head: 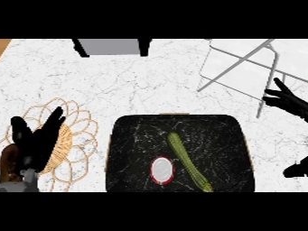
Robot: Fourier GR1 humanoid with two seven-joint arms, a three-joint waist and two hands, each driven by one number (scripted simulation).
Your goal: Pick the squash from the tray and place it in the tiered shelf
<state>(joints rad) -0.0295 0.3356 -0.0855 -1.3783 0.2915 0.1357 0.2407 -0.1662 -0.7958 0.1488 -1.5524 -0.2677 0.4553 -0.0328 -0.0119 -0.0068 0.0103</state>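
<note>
A long green squash lies slantwise on the black marbled tray at the front centre of the counter. The tiered shelf, white plates on a grey wire frame, stands at the back right. My right hand hovers at the right edge, level with the shelf's front leg and above and right of the tray, fingers spread open and holding nothing. Down at the lower left, my left hand rests open with fingers up, over a woven mat.
A round white item with a red rim lies on the tray just left of the squash. A wire-and-wicker mat sits left of the tray. A grey box on black legs stands at the back edge. Wooden floor shows beyond both counter sides.
</note>
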